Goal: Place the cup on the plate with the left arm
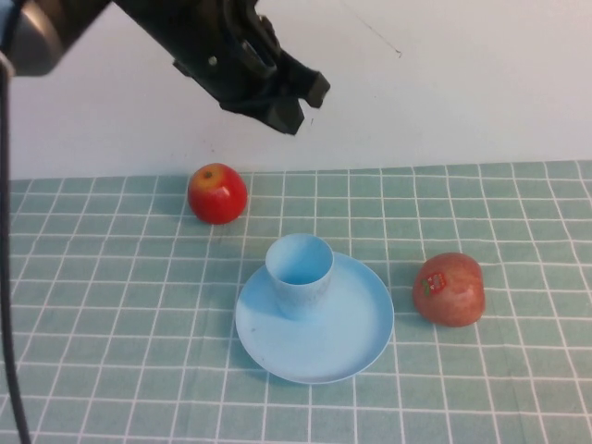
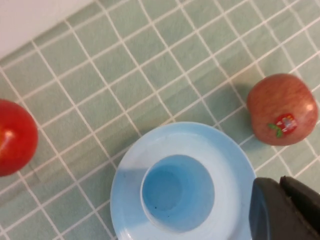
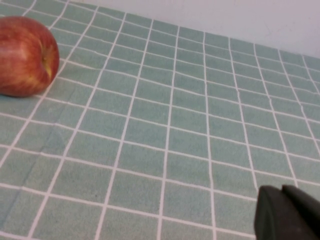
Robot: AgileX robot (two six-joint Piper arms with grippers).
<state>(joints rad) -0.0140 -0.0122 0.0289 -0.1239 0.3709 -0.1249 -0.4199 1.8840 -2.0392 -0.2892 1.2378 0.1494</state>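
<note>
Upright, the cup stands empty on the plate.

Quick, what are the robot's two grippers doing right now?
Left gripper: fingers shut, holding nothing, high above the cup standing on the plate.
Right gripper: fingers shut, empty, low over the table.

A green checked tablecloth carries the plate, a red apple and a paler apple
</note>
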